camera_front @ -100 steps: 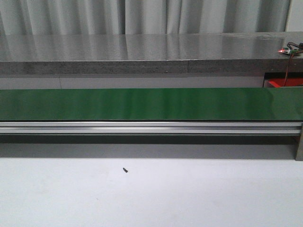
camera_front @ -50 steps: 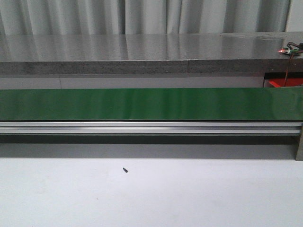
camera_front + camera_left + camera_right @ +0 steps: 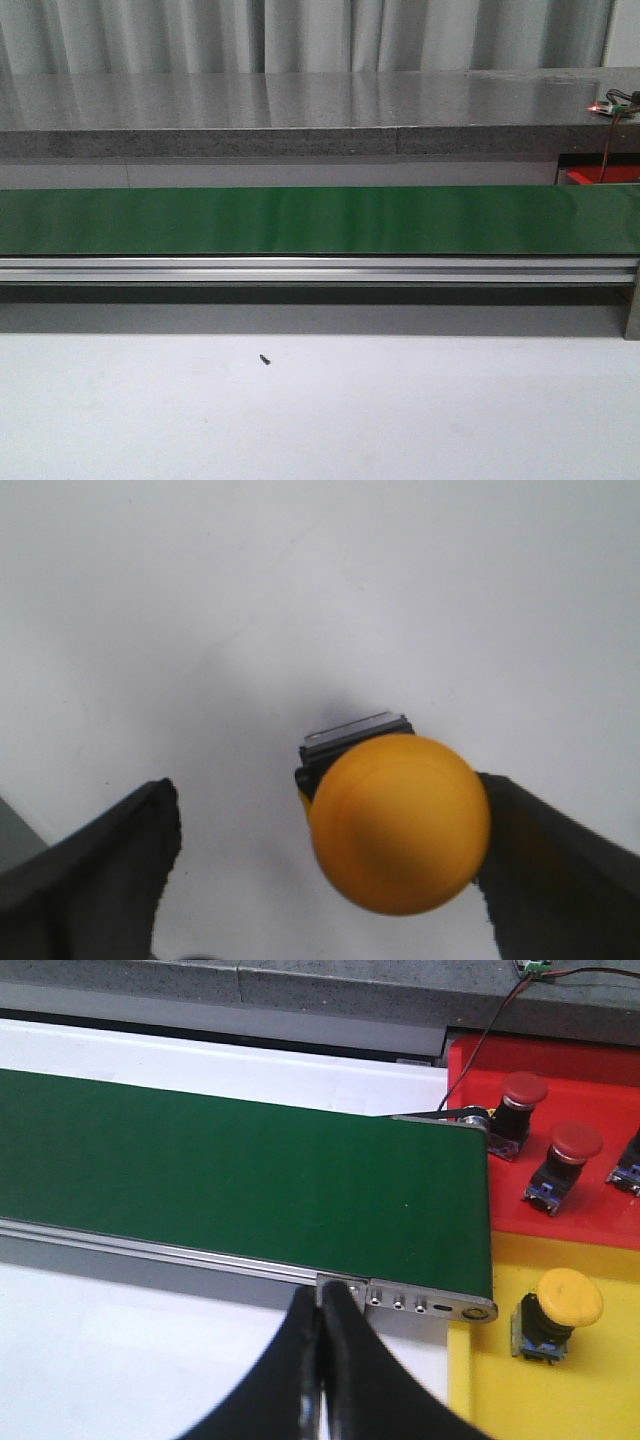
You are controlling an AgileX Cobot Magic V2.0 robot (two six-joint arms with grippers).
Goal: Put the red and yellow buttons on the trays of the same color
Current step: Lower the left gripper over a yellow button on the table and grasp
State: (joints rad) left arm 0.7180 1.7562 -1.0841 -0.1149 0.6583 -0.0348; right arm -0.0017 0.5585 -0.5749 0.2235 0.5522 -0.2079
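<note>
Red tray (image 3: 590, 1090): cut off by frame edge; third button (image 3: 630, 1165) upon it only partly visible. Yellow tray (image 3: 560, 1390): likewise cropped. Yellow button (image 3: 398, 822): base mostly hidden beneath its cap. Dark speck (image 3: 265, 359) on white table (image 3: 400, 410): too small to identify.

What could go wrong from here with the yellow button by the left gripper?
The yellow button sits off-centre in the open left gripper, against one finger with a wide gap to the other. Closing now might push or tip it rather than grip it squarely.

The yellow tray shows only in the right wrist view, beside the red tray, so the carry could be long and a weak grip might drop the button.
</note>
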